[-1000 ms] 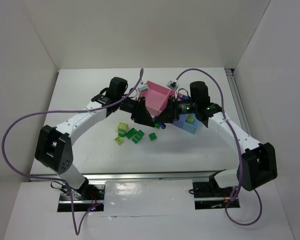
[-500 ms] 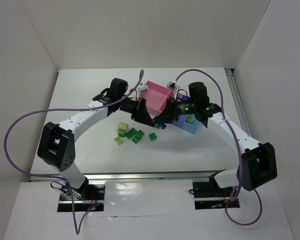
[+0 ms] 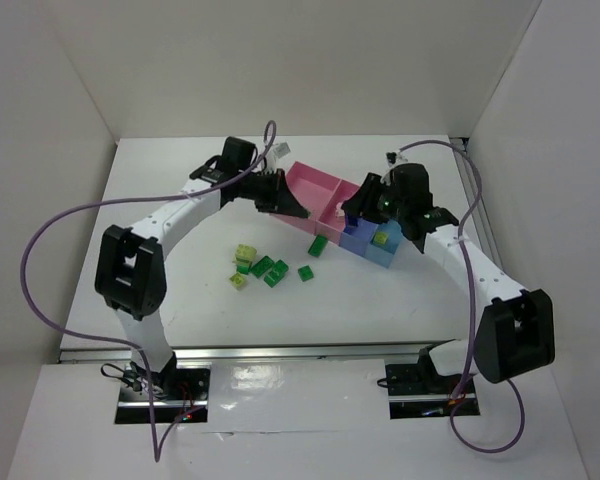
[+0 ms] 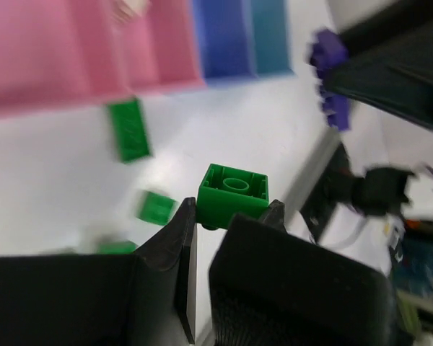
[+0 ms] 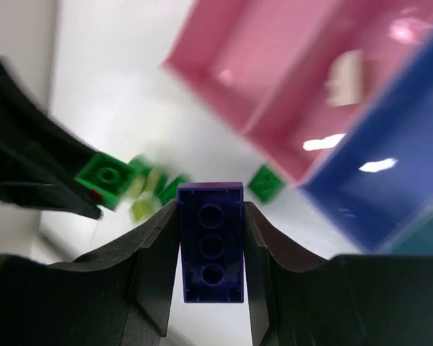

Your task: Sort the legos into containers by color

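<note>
The containers stand in a joined row: wide pink bin [image 3: 315, 185], narrow pink bin [image 3: 337, 210], blue bin [image 3: 360, 236], light blue bin [image 3: 388, 250]. My left gripper [image 4: 231, 216] is shut on a dark green brick [image 4: 233, 191], held above the front of the wide pink bin [image 3: 296, 209]. My right gripper [image 5: 211, 216] is shut on a dark blue brick [image 5: 211, 249], held over the row near the blue bin [image 3: 356, 204]. A beige brick [image 5: 343, 86] lies in the narrow pink bin. A yellow-green brick [image 3: 382, 240] lies in the light blue bin.
Loose bricks lie on the white table in front of the bins: green ones [image 3: 319, 246], [image 3: 305, 272], [image 3: 269, 269] and yellow-green ones [image 3: 244, 254], [image 3: 239, 282]. White walls enclose the table on three sides. Purple cables arc over both arms.
Both grippers have drawn apart from where they met in front of the bins. The left moved back and left with the green brick. The right moved right over the bins with the blue brick.
</note>
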`<state>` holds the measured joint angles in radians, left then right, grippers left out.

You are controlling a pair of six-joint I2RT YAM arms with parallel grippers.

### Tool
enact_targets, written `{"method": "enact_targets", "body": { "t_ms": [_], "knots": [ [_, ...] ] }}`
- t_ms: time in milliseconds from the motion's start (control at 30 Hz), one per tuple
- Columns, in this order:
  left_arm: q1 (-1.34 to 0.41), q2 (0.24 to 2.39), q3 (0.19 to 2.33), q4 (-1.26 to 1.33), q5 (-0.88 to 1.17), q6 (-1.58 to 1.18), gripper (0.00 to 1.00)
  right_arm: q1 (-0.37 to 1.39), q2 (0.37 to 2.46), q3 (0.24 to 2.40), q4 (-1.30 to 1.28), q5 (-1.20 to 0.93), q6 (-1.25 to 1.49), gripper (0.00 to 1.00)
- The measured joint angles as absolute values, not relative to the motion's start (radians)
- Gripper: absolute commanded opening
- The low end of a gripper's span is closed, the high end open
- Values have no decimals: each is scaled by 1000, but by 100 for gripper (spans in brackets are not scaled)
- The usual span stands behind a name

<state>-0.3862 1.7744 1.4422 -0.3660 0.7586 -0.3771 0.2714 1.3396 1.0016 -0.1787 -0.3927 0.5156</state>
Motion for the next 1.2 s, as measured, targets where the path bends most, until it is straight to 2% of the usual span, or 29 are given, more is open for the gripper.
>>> {"method": "enact_targets", "body": {
  "t_ms": [133, 300, 333, 433, 467, 500, 533, 567, 667, 700, 767, 800, 900, 1033, 1200],
  "knots": [
    [-382, 1934, 1691, -456, 550, -446, 0, 271, 1338, 1002, -200, -121, 592, 28],
    [-381, 2115, 1915, -544, 361, -498, 0, 274, 1415, 1042, -233, 49, 609, 32],
    [-381, 2159, 1969, -573, 340, -505, 15, 274, 1439, 1051, -234, 70, 609, 33],
    [-384, 2259, 2076, -611, 294, -516, 52, 274, 1501, 1062, -239, 114, 606, 40],
    [-385, 2285, 2102, -628, 283, -521, 72, 274, 1514, 1062, -241, 124, 604, 41],
    [-387, 2302, 2117, -641, 271, -522, 77, 270, 1528, 1062, -242, 133, 601, 44],
    [-389, 2310, 2123, -653, 263, -522, 79, 270, 1538, 1063, -242, 142, 601, 56],
    [-392, 2313, 2123, -668, 252, -526, 84, 270, 1548, 1069, -245, 152, 599, 62],
    [-403, 2308, 2123, -693, 232, -523, 84, 270, 1563, 1084, -247, 170, 585, 74],
    [-410, 2301, 2120, -697, 221, -521, 84, 270, 1565, 1089, -248, 173, 582, 75],
    [-423, 2272, 2093, -699, 200, -509, 82, 270, 1568, 1102, -247, 181, 570, 75],
    [-432, 2241, 2063, -704, 183, -500, 77, 270, 1568, 1107, -247, 184, 566, 72],
    [-464, 2114, 1943, -712, 123, -492, 72, 272, 1568, 1108, -248, 196, 551, 64],
    [-528, 1920, 1759, -706, 32, -469, 72, 286, 1539, 1085, -250, 218, 542, 64],
    [-635, 1818, 1592, -706, -88, -461, 85, 319, 1411, 992, -268, 234, 545, 71]
  ]
}}
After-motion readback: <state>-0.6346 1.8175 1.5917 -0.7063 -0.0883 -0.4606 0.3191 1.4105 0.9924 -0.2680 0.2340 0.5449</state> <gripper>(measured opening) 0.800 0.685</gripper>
